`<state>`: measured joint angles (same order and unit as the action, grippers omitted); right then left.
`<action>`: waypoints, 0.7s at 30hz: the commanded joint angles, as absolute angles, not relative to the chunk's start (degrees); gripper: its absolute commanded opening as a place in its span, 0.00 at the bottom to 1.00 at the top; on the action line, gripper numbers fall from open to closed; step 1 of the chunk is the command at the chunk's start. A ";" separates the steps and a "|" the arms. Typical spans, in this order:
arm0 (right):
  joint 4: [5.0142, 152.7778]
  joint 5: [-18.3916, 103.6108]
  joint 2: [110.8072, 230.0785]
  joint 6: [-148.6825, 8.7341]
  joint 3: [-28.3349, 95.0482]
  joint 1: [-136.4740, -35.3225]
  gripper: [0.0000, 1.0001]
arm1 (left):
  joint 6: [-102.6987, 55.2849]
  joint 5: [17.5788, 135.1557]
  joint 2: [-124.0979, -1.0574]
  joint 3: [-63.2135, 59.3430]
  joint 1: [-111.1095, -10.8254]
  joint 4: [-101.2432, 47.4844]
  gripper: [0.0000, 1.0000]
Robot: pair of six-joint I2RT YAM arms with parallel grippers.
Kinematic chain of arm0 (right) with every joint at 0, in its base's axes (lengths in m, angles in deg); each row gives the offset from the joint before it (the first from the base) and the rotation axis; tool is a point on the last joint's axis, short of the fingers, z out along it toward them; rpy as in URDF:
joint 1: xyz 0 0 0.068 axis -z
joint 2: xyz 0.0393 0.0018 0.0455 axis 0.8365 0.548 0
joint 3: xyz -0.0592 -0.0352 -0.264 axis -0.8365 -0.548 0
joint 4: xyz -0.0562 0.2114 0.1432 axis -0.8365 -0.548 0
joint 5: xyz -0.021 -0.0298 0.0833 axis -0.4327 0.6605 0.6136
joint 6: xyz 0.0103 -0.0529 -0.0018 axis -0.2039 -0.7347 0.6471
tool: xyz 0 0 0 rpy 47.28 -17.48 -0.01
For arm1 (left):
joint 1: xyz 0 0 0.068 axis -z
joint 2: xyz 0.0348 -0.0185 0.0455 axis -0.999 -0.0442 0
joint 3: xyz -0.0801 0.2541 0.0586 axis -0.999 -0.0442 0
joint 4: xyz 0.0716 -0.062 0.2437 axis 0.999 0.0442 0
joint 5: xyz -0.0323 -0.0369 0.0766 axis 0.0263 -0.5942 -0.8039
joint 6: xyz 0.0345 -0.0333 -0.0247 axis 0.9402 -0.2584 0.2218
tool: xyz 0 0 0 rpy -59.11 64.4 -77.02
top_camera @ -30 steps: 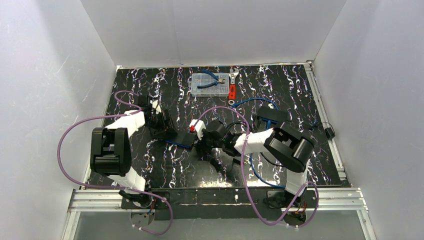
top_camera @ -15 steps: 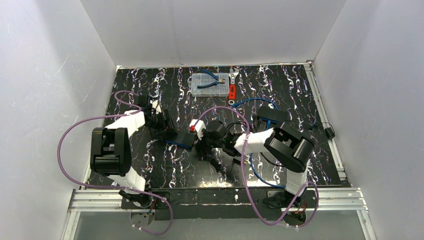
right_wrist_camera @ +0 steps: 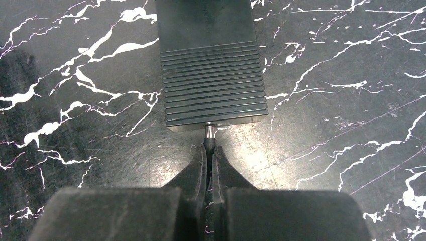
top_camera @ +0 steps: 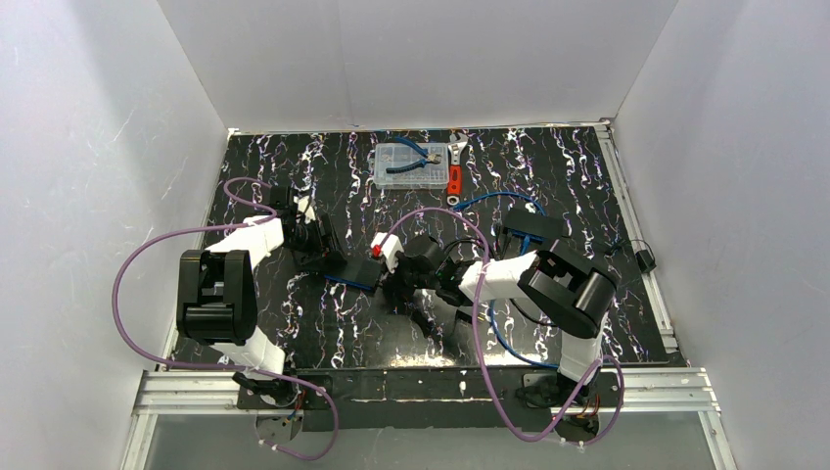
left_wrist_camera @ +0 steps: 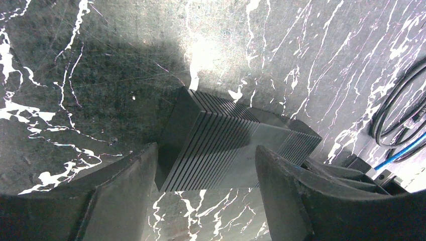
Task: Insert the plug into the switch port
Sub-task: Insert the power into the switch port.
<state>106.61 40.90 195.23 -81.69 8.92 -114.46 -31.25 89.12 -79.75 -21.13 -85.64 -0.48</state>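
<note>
The switch, a flat matte-black ribbed box, lies on the marble-patterned table between the two arms. In the left wrist view its near end sits between my left gripper fingers, which are part open. My right gripper is shut on the black plug. The plug's metal tip meets the switch port in the near edge of the box. How far the tip has gone in is hidden. In the top view the right gripper stands just right of the box.
At the back stand a clear plastic parts box with blue pliers on it and a red-handled wrench. A blue cable loops to the right past another black box. A small black adapter lies at the right edge.
</note>
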 commanded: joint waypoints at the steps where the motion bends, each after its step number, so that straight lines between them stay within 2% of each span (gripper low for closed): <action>1: 111.67 40.90 192.81 -82.19 10.62 -114.27 0.01 | -31.02 91.57 -80.10 -20.44 -85.58 1.42 0.68; 15: 114.91 41.59 194.05 -82.17 9.72 -114.26 0.01 | -31.13 92.68 -80.17 -20.67 -85.43 1.59 0.66; 21: 117.23 43.35 193.71 -83.39 8.79 -114.27 0.01 | -30.42 91.83 -79.71 -21.25 -82.19 3.37 0.65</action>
<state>108.86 41.04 195.18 -82.17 8.44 -114.09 -30.92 89.38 -79.97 -21.13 -85.18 -0.31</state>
